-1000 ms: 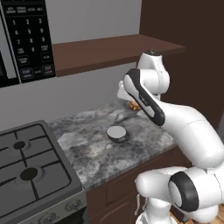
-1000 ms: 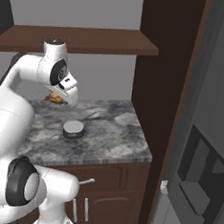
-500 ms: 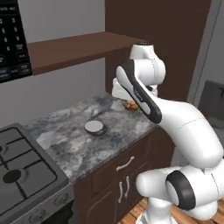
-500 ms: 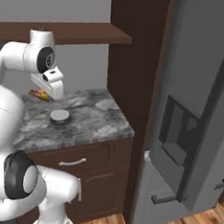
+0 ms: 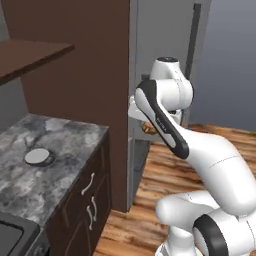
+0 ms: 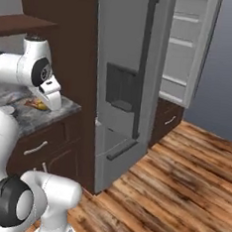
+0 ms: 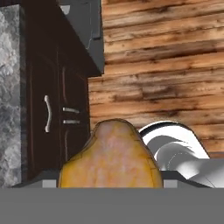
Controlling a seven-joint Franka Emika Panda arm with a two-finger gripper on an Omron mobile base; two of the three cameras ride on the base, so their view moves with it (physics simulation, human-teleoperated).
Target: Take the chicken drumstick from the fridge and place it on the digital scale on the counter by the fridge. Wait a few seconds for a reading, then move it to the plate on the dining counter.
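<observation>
A: How is the gripper (image 6: 39, 105) standing?

B: It is closed on the chicken drumstick (image 7: 110, 159). In the hand view the orange-brown meat sits right at the tool, large and near the lens. The finger tips themselves I cannot see well there.

A: And from the base cameras?

B: In the left base view a small brown piece of the drumstick (image 5: 148, 129) shows just beside the white forearm, in the air. In the right base view the drumstick (image 6: 39, 105) hangs under the hand, at the edge of the counter (image 6: 44, 114).

A: What is under the tool?

B: The hand camera looks down on the wooden floor (image 7: 166, 65) and on the dark brown cabinets (image 7: 52, 109) with silver handles, below the stone top.

A: What else is around?

B: On the counter (image 5: 30, 170), well apart from the gripper, lies a small round grey scale (image 5: 38, 157). On the gripper's other side stands the fridge (image 6: 126, 79), tall and light grey, close by. Its near door is shut. Farther from the gripper, an open door (image 6: 186, 49) shows its racks.

A: Is something in the way?

B: A dark brown panel (image 5: 95, 75) stands between the counter and the fridge, near the arm.
</observation>
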